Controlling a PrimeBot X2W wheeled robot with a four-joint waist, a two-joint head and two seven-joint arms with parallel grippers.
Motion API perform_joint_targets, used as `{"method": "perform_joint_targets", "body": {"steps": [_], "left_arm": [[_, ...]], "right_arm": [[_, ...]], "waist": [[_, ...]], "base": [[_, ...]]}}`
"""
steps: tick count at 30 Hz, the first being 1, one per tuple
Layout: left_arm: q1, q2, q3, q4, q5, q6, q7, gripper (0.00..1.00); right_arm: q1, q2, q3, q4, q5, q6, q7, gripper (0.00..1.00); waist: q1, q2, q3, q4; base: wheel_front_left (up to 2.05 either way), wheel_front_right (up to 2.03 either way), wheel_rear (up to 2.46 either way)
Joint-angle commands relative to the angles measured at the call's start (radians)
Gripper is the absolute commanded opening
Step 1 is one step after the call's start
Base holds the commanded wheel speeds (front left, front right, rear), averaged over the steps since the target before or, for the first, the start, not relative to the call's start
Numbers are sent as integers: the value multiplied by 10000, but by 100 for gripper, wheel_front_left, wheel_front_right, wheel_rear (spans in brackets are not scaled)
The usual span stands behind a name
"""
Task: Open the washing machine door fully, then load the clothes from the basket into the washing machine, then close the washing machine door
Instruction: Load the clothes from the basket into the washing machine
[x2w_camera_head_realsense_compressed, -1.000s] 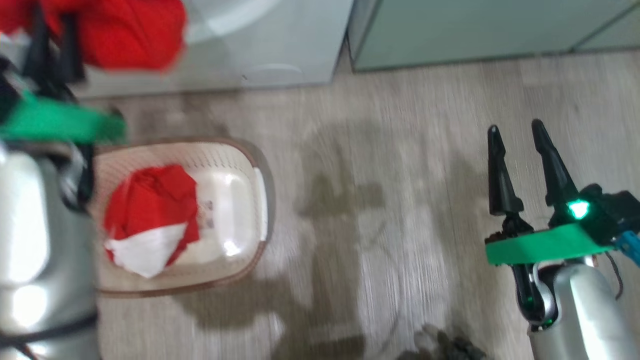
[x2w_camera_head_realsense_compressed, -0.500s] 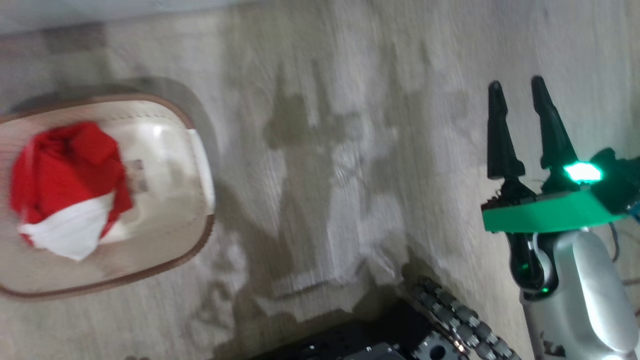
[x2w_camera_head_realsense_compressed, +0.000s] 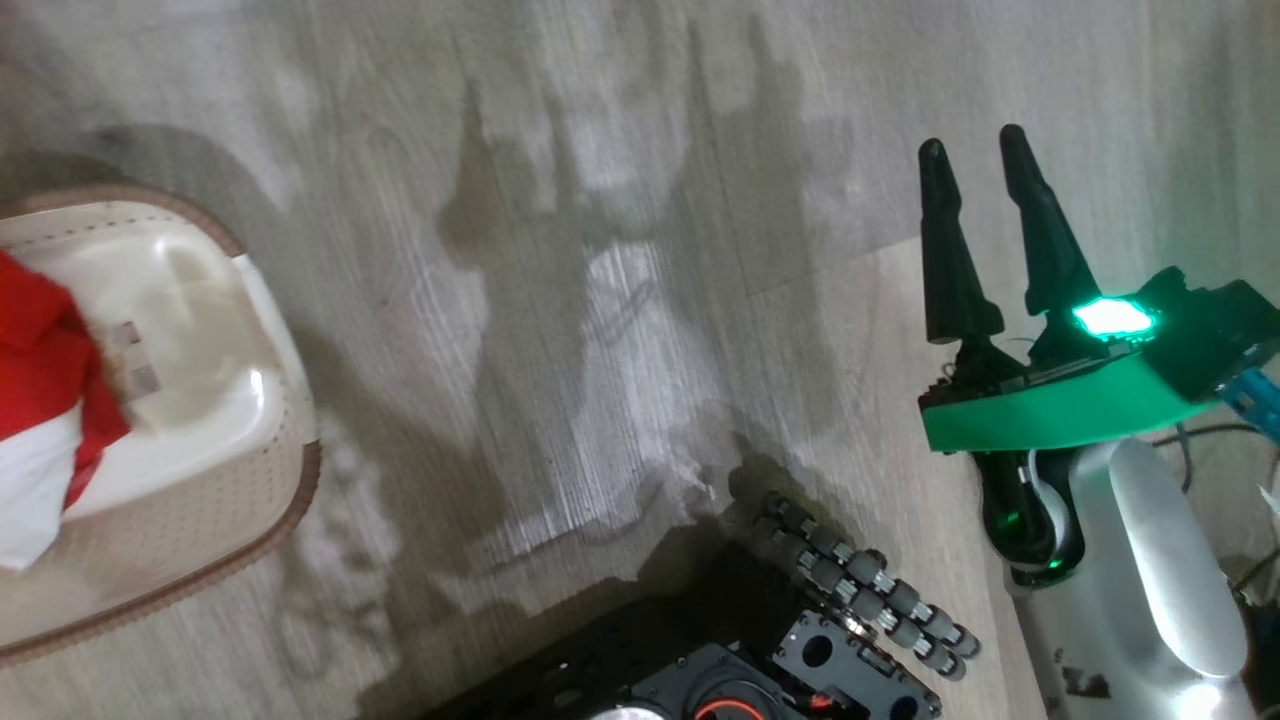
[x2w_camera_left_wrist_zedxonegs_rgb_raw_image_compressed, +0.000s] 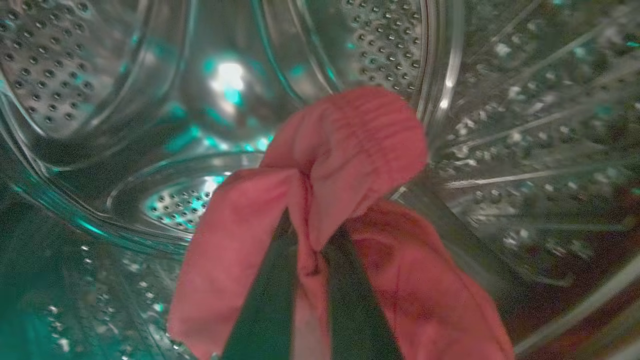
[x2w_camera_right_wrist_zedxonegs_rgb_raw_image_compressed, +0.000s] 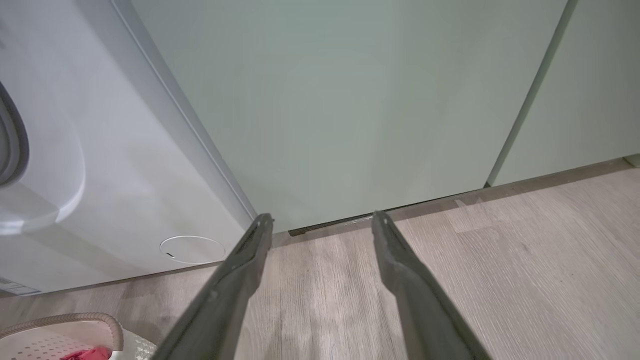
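The left gripper (x2w_camera_left_wrist_zedxonegs_rgb_raw_image_compressed: 306, 250) is reaching inside the perforated steel drum (x2w_camera_left_wrist_zedxonegs_rgb_raw_image_compressed: 55, 65) of the big white front-loading washing machine (x2w_camera_right_wrist_zedxonegs_rgb_raw_image_compressed: 115, 165). Its two dark fingers are pinching almost together on a bright red fabric garment (x2w_camera_left_wrist_zedxonegs_rgb_raw_image_compressed: 350, 145), which is draping over and around them. Teal light is glinting off the metal. The right gripper (x2w_camera_head_realsense_compressed: 972, 145) is hovering above the floor with its fingers standing wide apart and nothing between them.

A pale grey-brown wood-look plank floor (x2w_camera_head_realsense_compressed: 600, 250) is spreading across the room and carrying soft shadows of the arms. At the head view's left edge the cream-white perforated plastic basket with a brown woven-look rim (x2w_camera_head_realsense_compressed: 285, 500) is sitting on it. A second red-and-white garment (x2w_camera_head_realsense_compressed: 40, 390) is lying inside the basket beside a label. The robot's black wheeled base (x2w_camera_head_realsense_compressed: 860, 590) is showing at the bottom. In the right wrist view the washer's white front, with its round white flap (x2w_camera_right_wrist_zedxonegs_rgb_raw_image_compressed: 192, 249) low down, is standing directly beside pale green cabinets (x2w_camera_right_wrist_zedxonegs_rgb_raw_image_compressed: 350, 100) reaching down to the floor.
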Motion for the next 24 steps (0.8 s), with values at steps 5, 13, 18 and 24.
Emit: {"method": "perform_joint_targets", "body": {"steps": [5, 13, 18, 24], "left_arm": [[-1185, 543, -195, 591, 267, 77, 78, 0], [-2256, 659, -640, 1878, 631, 171, 183, 0], [-2628, 565, -787, 2453, 624, 160, 43, 0], [-2779, 423, -929, 2933, 595, 297, -288, 100]], "right_arm": [[126, -45, 326, -192, 164, 0, -92, 100], [42, -45, 590, -207, 338, 0, -92, 100], [16, -45, 718, -183, 417, 0, -92, 100], [-36, -45, 662, -157, 486, 0, -92, 100]], "waist": [[-2, 0, 117, -274], [-2, 0, 249, -529], [-2, 0, 302, -640], [-2, 0, 336, -652]], "base": [[0, 0, 0], [0, 0, 0], [0, 0, 0], [0, 0, 0]]}}
